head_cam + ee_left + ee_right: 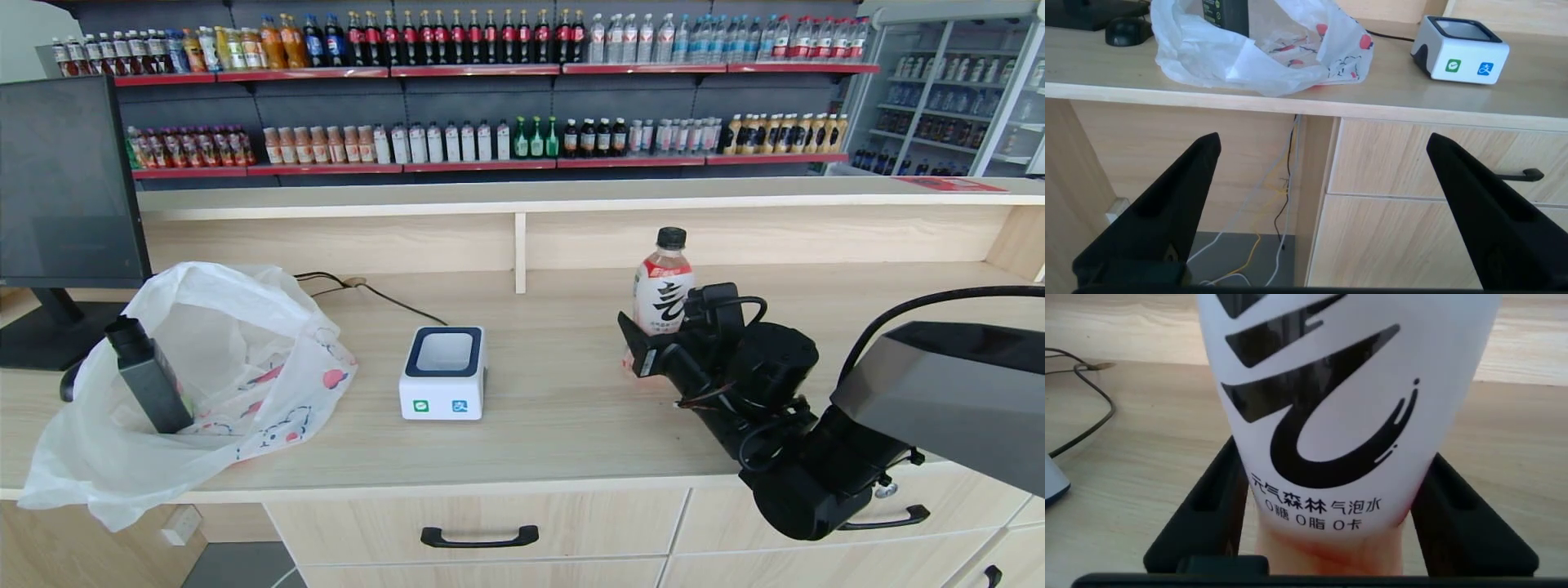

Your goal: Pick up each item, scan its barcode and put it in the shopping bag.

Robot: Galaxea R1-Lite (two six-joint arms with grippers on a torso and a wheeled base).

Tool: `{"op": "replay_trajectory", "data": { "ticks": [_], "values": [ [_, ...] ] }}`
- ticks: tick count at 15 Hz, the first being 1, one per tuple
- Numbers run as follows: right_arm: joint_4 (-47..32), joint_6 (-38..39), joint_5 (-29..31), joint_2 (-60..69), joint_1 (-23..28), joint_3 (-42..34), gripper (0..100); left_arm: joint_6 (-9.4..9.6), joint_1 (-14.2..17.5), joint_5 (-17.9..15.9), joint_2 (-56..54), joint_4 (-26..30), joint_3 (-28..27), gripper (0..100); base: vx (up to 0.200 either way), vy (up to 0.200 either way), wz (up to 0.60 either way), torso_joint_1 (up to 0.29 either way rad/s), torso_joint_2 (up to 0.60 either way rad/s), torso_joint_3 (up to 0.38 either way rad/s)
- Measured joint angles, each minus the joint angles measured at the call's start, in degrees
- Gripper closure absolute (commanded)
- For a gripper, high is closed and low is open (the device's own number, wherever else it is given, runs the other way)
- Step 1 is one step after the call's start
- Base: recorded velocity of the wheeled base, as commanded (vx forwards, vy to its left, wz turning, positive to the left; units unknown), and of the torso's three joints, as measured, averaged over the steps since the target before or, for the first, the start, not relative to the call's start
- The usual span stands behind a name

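A drink bottle [663, 282] with a white label and black cap stands upright on the counter [555, 408], right of the middle. My right gripper [653, 341] is open around its lower part. In the right wrist view the bottle [1331, 416] sits between the two black fingers [1204, 518], close to both. The white scanner [443, 371] stands at the counter's middle. The white shopping bag [245, 359] lies open at the left with a dark bottle [147, 376] standing in it. My left gripper [1323, 212] hangs open and empty higher than the counter top, out past the front edge, facing the cabinet front.
A monitor [65, 188] stands at the far left with a mouse [1127, 31] beside the bag. A cable [384, 298] runs behind the scanner. A raised wooden ledge [571, 200] borders the back. Bare counter lies between scanner and bottle.
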State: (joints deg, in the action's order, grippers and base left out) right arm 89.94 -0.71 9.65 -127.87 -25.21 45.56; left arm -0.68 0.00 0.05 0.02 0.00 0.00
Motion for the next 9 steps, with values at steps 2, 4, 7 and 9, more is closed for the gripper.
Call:
{"op": "replay_trajectory", "data": {
  "ticks": [2,4,7,9],
  "values": [
    [-0.02,0.00,-0.06,0.00,-0.04,-0.02,100,-0.07,0.00,0.02,0.00,0.00,0.00,0,0.000,0.000,0.00,0.000,0.00,0.000],
    [-0.02,0.06,-0.06,0.05,0.00,-0.11,100,-0.10,0.00,0.02,0.00,0.00,0.00,0,0.000,0.000,0.00,0.000,0.00,0.000],
    [-0.02,0.13,-0.09,0.22,-0.11,-0.28,100,-0.10,0.00,0.02,0.00,0.00,0.00,0,0.000,0.000,0.00,0.000,0.00,0.000],
    [-0.17,0.38,-0.06,0.66,-0.26,-0.46,100,-0.10,0.00,0.00,0.00,0.00,0.00,0,0.000,0.000,0.00,0.000,0.00,0.000]
  ]
}}
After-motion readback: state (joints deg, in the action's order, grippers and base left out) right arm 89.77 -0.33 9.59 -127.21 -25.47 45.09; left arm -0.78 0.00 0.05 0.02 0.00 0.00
